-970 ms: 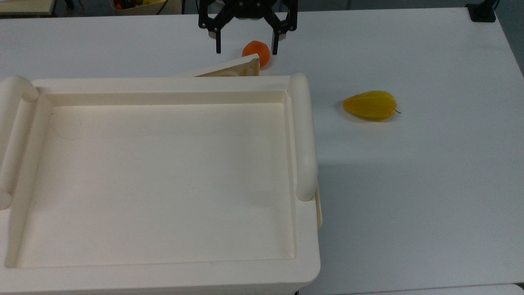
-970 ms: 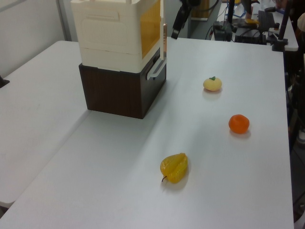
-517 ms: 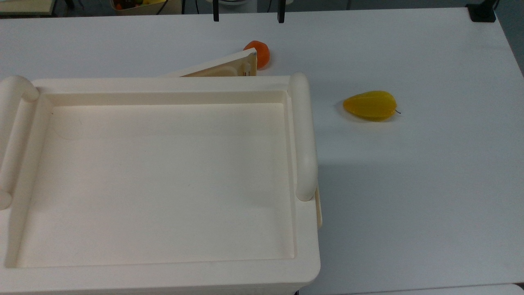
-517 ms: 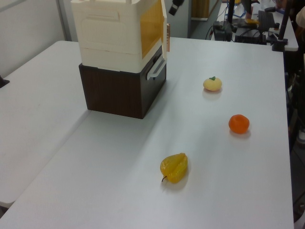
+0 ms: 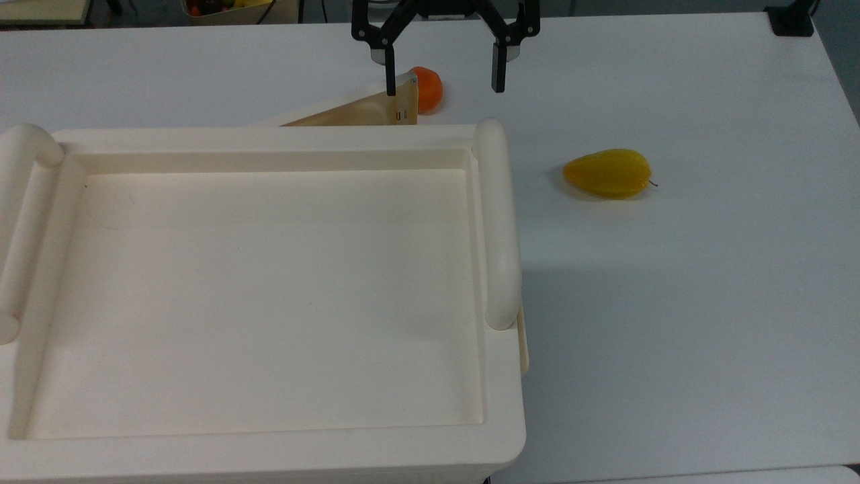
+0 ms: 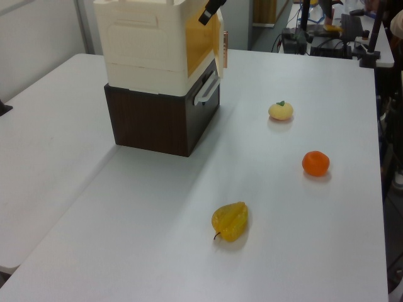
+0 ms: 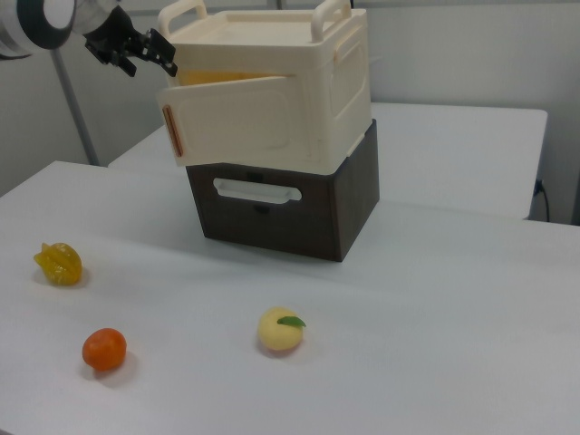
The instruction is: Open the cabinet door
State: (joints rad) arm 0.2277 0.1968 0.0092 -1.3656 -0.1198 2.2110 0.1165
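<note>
**Door ajar, tool spread at its free edge**

The tool (image 5: 441, 72) sits at the top centre of the top view, its two black fingers spread wide and gripping nothing. One finger (image 5: 390, 77) appears to be at or just behind the free corner of the cabinet door (image 5: 363, 111); the other hangs over bare desk (image 5: 705, 282), and the orange fruit (image 5: 427, 88) lies below between them. In the right view the tool (image 7: 136, 50) is at the upper left, level with the cabinet's top and just past the door's outer edge.

The cabinet door (image 7: 240, 118) is swung partway out from the cabinet (image 7: 299, 91), hinged on the side nearer the right view's centre, its free edge carrying a thin orange strip. The opening is only partial, so I judge the task to be under way.

To finish well, the finger should probably hook behind the free edge and sweep along the door's arc, not straight out, so that the stack does not shift.

The cabinet is smooth cream plastic with a recessed tray top and thick rounded bar handles, resting on a dark wood-grain box (image 7: 290, 204) with a pale slot handle. The door is a flat rimmed panel. A waxy, ridged yellow fruit (image 5: 608, 173) and a pale round fruit (image 7: 279, 330) with a green leaf lie well apart on the matte white desk.
</note>
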